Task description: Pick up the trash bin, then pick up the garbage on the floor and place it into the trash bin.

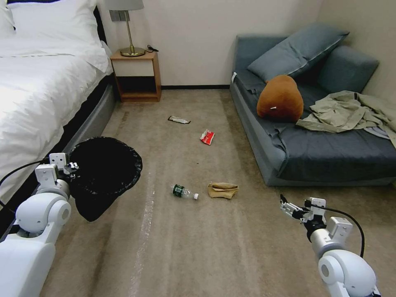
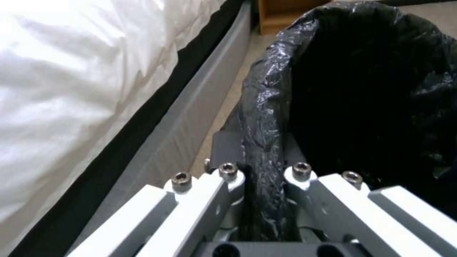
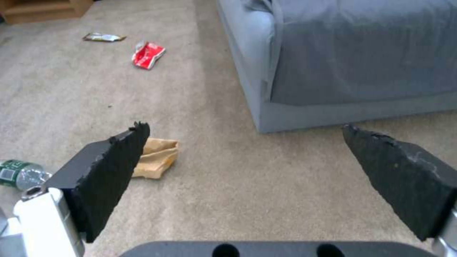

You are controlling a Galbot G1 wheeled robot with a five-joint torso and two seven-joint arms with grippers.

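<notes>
Left gripper at 9 o'clock pinches the bagged rim of the black trash bin, held off the carpet. Right gripper at 4 o'clock spread wide, empty. Ahead: green-label bottle, brown paper; farther at 12, red-white packet, dark wrapper.

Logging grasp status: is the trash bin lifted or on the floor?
Lifted: the left tool pinches the trash bin at its rim, tilted above the carpet.
</notes>
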